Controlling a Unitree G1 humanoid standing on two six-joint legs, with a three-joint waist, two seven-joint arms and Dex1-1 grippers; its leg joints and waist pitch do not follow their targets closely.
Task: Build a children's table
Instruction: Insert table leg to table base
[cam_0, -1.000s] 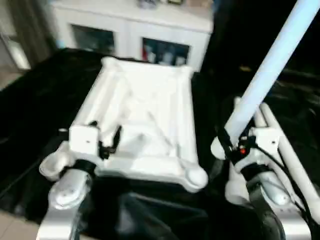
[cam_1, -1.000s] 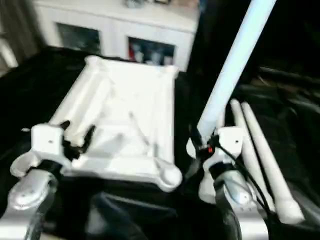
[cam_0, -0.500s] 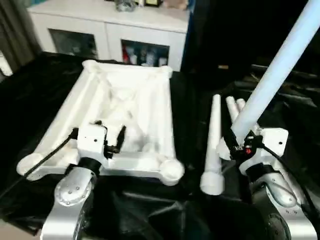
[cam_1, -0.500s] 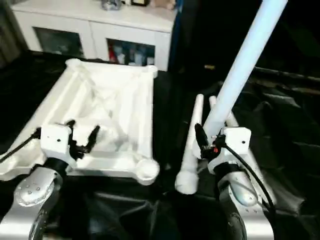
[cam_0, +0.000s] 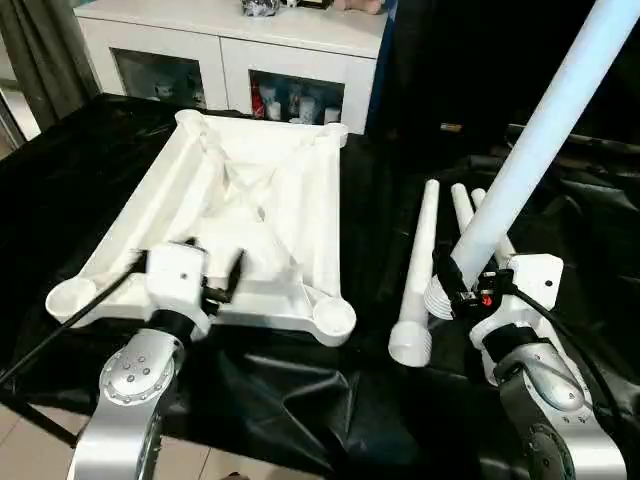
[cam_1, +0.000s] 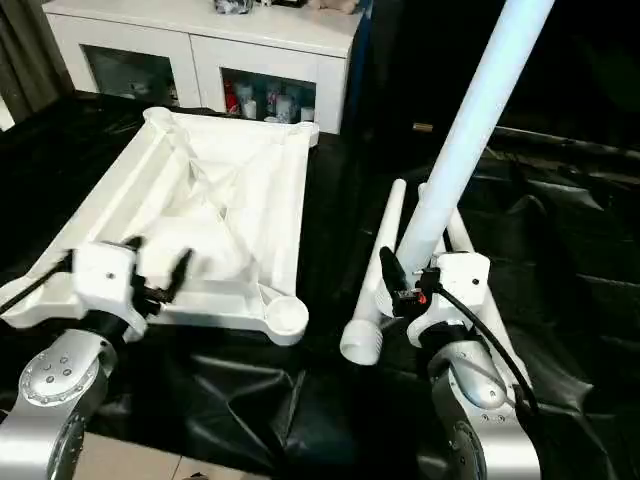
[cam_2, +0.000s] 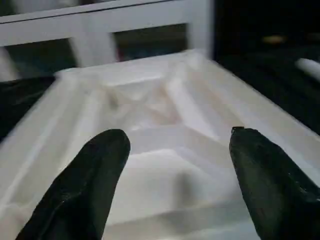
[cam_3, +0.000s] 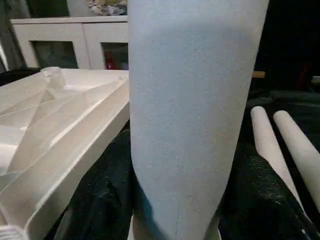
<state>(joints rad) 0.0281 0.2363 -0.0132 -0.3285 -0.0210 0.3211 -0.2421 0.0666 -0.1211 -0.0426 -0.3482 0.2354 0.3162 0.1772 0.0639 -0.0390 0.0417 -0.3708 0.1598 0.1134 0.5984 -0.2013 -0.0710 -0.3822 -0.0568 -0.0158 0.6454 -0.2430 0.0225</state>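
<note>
The white tabletop (cam_0: 245, 195) lies underside up on black cloth, ribs showing, with round sockets at its corners, the near right one (cam_0: 333, 317) empty. My left gripper (cam_0: 215, 258) hovers over the tabletop's near rim, open, with nothing between its black fingers (cam_2: 95, 185). My right gripper (cam_0: 455, 285) is shut on the thick end of a long white leg (cam_0: 540, 140), which slants up and to the right. In the right wrist view this leg (cam_3: 195, 110) stands between the two black fingers (cam_3: 100, 200). Another leg lies on the cloth just left of the right gripper, and two more lie behind the held one.
Black cloth (cam_0: 300, 400) covers the work surface and hangs in folds at the front. A white cabinet (cam_0: 240, 60) with glass doors stands behind the tabletop. A black cable (cam_0: 60, 330) runs from my left wrist toward the front left.
The whole picture has shifted, so the head camera has moved. Both grippers keep their state and the right one still holds the leg; nothing on the cloth has clearly moved.
</note>
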